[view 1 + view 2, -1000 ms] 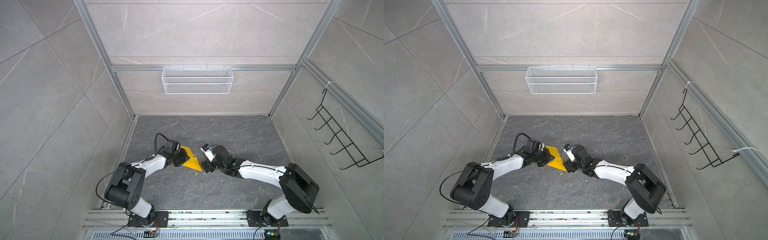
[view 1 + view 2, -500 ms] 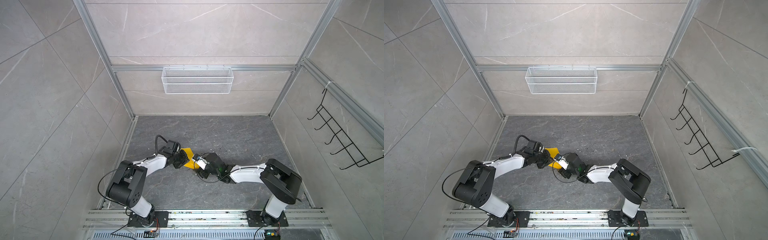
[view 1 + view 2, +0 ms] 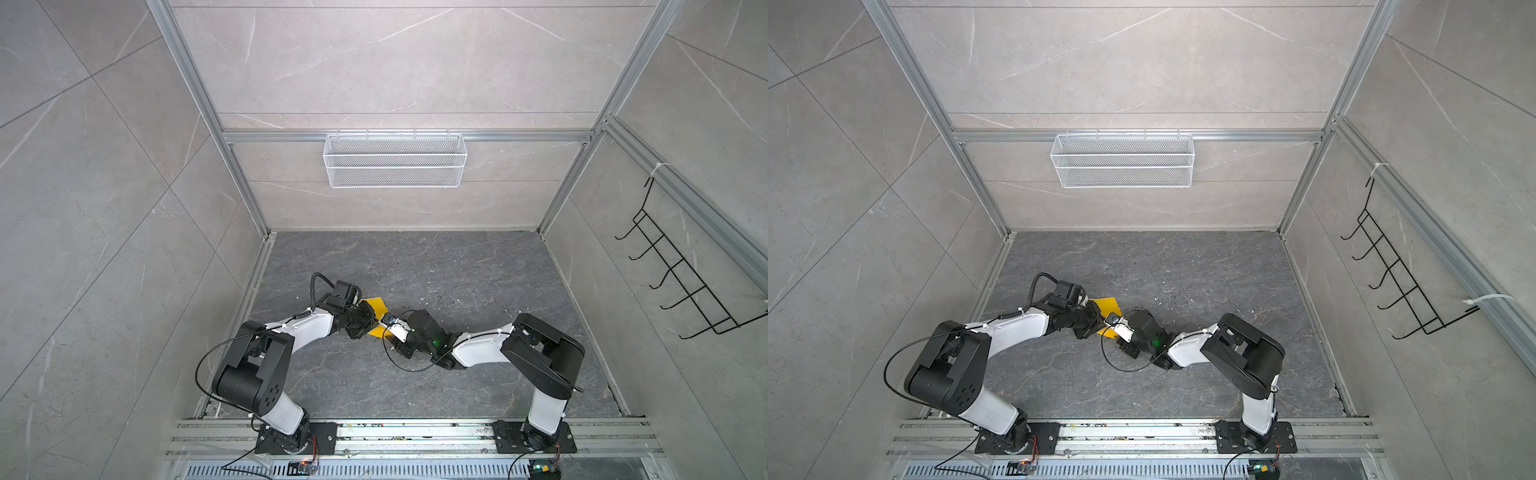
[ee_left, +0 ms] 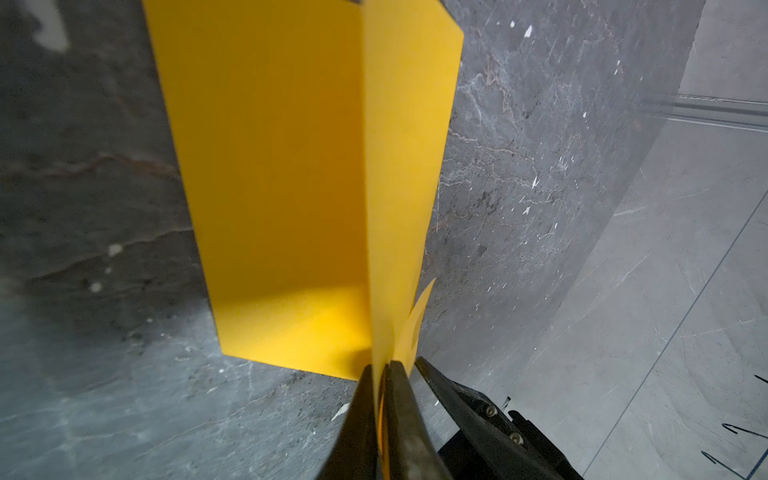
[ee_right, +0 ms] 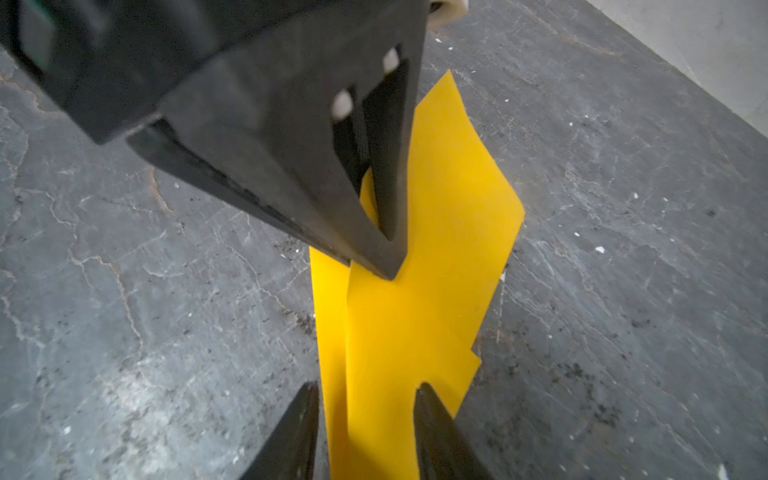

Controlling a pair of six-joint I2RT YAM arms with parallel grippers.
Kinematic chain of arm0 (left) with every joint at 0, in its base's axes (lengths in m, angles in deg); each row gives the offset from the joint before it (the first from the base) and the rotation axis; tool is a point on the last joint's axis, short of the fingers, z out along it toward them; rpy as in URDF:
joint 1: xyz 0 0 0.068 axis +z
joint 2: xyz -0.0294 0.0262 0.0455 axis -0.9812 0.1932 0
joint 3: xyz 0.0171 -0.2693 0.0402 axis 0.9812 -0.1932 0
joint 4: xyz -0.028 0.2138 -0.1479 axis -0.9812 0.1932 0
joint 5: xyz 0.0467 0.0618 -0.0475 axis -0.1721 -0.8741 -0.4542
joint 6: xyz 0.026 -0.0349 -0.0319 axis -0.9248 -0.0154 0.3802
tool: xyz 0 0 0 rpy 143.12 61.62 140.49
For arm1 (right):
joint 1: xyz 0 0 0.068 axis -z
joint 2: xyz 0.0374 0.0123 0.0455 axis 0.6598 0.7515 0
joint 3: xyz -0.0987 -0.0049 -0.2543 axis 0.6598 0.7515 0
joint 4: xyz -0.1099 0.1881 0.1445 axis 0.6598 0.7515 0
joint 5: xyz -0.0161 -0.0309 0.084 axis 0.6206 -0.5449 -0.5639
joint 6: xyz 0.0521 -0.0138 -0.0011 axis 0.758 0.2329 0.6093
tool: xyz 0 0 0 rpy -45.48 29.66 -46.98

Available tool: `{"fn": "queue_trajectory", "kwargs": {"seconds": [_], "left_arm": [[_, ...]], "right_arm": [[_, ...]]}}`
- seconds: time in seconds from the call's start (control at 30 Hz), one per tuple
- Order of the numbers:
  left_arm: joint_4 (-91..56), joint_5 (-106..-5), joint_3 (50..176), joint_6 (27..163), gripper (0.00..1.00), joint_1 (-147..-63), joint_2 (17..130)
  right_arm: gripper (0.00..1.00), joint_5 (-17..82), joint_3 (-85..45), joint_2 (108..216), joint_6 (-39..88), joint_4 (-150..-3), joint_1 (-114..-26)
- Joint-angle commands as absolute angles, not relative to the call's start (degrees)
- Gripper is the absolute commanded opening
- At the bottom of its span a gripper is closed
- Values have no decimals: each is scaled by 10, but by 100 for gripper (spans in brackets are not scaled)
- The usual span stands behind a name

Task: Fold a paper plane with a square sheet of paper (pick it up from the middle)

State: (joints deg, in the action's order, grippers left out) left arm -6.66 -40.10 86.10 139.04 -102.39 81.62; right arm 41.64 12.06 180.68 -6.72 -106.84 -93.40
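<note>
Here, the half-folded yellow paper lies on the grey surface, its raised centre ridge pinched in the clenched left tool, while the right tool, facing along that ridge (the paper's long axis), straddles its end, jaws apart.

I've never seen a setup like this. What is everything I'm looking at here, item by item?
yellow paper: one, bright yellow, partly folded, on the table between the arms
table: one, dark grey stone pattern, floor of the booth
wire basket: one, white, hung on the back wall
hook rack: one, black, on the right wall
left arm: one, white and black, jaws shut on the paper's raised fold
right arm: one, white and black, jaws open either side of the paper
</note>
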Motion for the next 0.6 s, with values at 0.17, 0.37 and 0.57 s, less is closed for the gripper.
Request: {"fn": "queue_trajectory", "kwargs": {"seconds": [0.17, 0.37, 0.57], "left_arm": [[-43, -384, 867, 1399, 13, -1026, 791], [-37, -384, 873, 1399, 14, -1026, 790], [-33, -388, 874, 1402, 15, -1024, 786]], "right_arm": [[35, 428, 115, 1829, -88, -1098, -940], [33, 442, 118, 1835, -102, -1110, -945], [26, 449, 120, 1837, -106, -1115, -947]]}}
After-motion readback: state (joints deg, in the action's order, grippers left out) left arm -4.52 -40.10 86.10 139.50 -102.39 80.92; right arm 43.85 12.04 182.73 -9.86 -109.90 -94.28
